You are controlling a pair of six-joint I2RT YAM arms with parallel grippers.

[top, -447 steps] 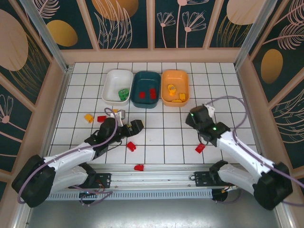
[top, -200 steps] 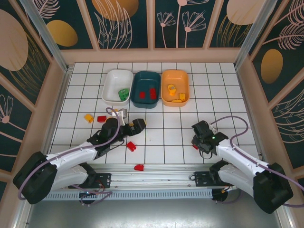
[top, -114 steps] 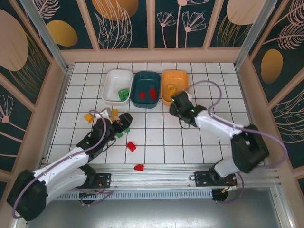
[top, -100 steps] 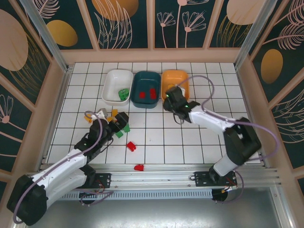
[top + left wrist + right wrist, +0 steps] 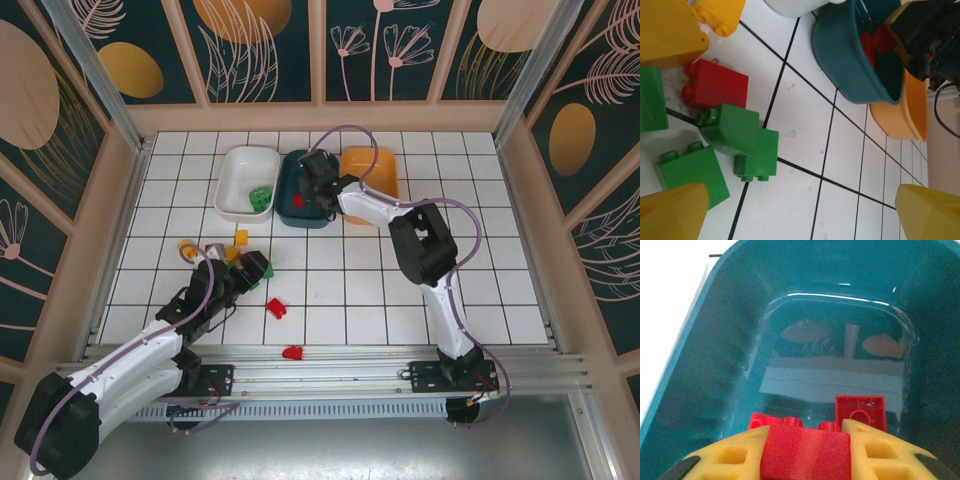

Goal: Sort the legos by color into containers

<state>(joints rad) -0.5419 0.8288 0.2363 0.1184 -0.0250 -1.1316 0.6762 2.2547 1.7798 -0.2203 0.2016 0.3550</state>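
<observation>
My right gripper (image 5: 805, 436) is letting go of a red lego (image 5: 805, 455) and hangs low inside the dark teal tray (image 5: 715, 340), over two more red legos (image 5: 860, 411). From above, that gripper (image 5: 318, 187) sits over the teal tray (image 5: 308, 217), between the white tray (image 5: 236, 170), which holds a green lego (image 5: 260, 196), and the orange tray (image 5: 375, 165). My left gripper (image 5: 800, 215) is open above the tiles, partly over two green legos (image 5: 742, 140). A red lego (image 5: 715, 85) and yellow ones (image 5: 670, 30) lie beyond them.
Loose legos on the tiles: yellow (image 5: 241, 237), orange (image 5: 186, 247), red (image 5: 213, 250), green (image 5: 264, 270) by the left gripper (image 5: 254, 266), red (image 5: 277, 307) mid-floor and red (image 5: 292, 352) by the front rail. The right arm stretches diagonally across the middle.
The right arm took the red lego from the front right and swung it over to the teal tray. The left gripper shifted left; green legos now lie beside it.
</observation>
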